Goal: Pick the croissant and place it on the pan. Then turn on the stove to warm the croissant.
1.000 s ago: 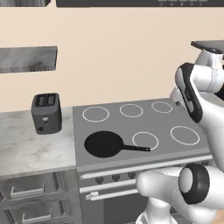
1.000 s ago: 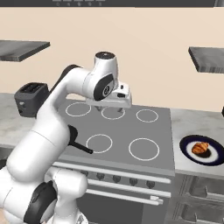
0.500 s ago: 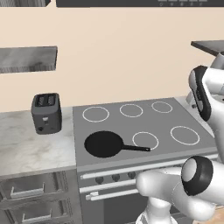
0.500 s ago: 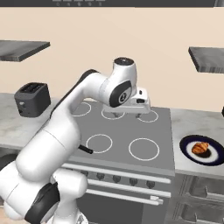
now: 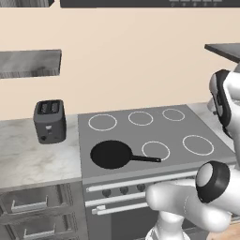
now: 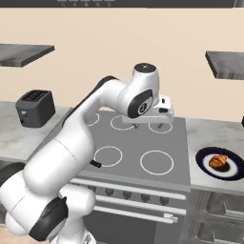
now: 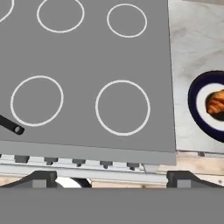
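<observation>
Pan (image 5: 111,154) handle toward stove (image 5: 150,136) right

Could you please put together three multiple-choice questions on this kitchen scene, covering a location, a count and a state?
1. Where is the croissant?
A. in the pan
B. on a dark-rimmed plate on the counter right of the stove
C. on the toaster

2. How many white burner rings does the stove have?
A. three
B. four
C. five

3. What is in the pan?
A. nothing
B. the croissant
C. a plate

Answers: 1 B, it lies on the plate beside the cooktop. 2 C, five rings show in the left base view. 3 A, its black inside is bare.
</observation>
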